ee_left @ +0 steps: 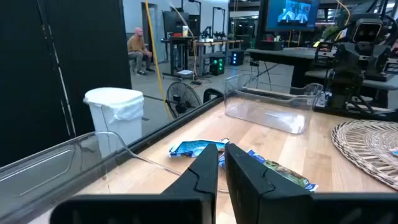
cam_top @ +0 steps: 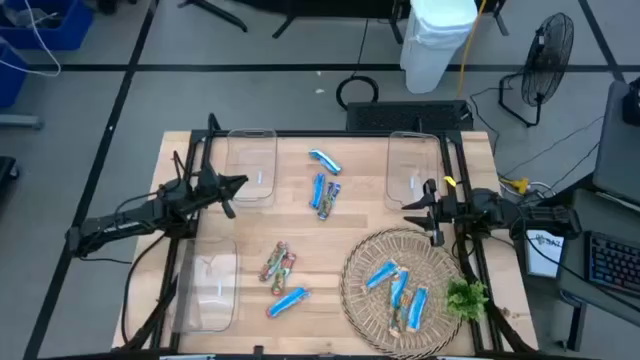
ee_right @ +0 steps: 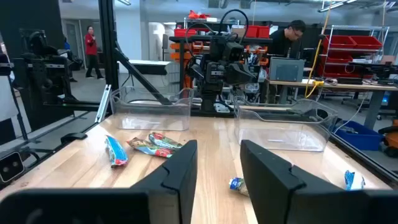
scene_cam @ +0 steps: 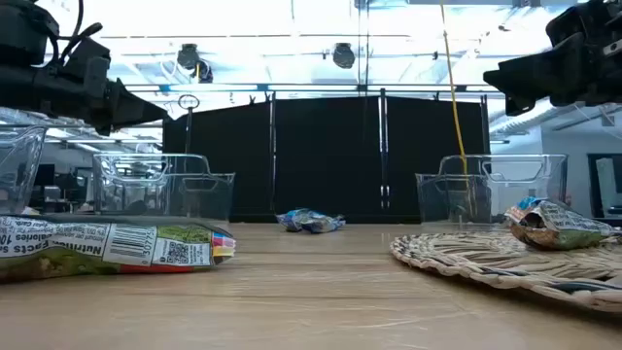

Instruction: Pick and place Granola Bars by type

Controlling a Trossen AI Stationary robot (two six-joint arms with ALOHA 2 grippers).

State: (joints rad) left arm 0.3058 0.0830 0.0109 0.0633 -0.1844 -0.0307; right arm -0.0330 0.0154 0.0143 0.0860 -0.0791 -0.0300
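On the wooden table (cam_top: 330,270) you have a round woven mat (cam_top: 375,310) at 5 o'clock, with three blue bars (cam_top: 398,284) and one mixed-colour bar (cam_top: 396,318) lying on it. Clear bins sit at 11 o'clock (cam_top: 251,165), 1 o'clock (cam_top: 413,170) and 7 o'clock (cam_top: 208,284). Your left gripper (cam_top: 230,197) hangs at 10 o'clock, beside the 11 o'clock bin, with its fingers (ee_left: 208,171) almost pressed together and nothing between them. Your right gripper (cam_top: 432,218) hangs at 3 o'clock, above the mat's far edge, fingers (ee_right: 180,168) spread apart and holding nothing. More bars lie loose: a blue one (cam_top: 324,160) at 12 o'clock, two close together (cam_top: 324,194) near the middle, two mixed-colour ones (cam_top: 278,262) and a blue one (cam_top: 287,301) at 6 o'clock
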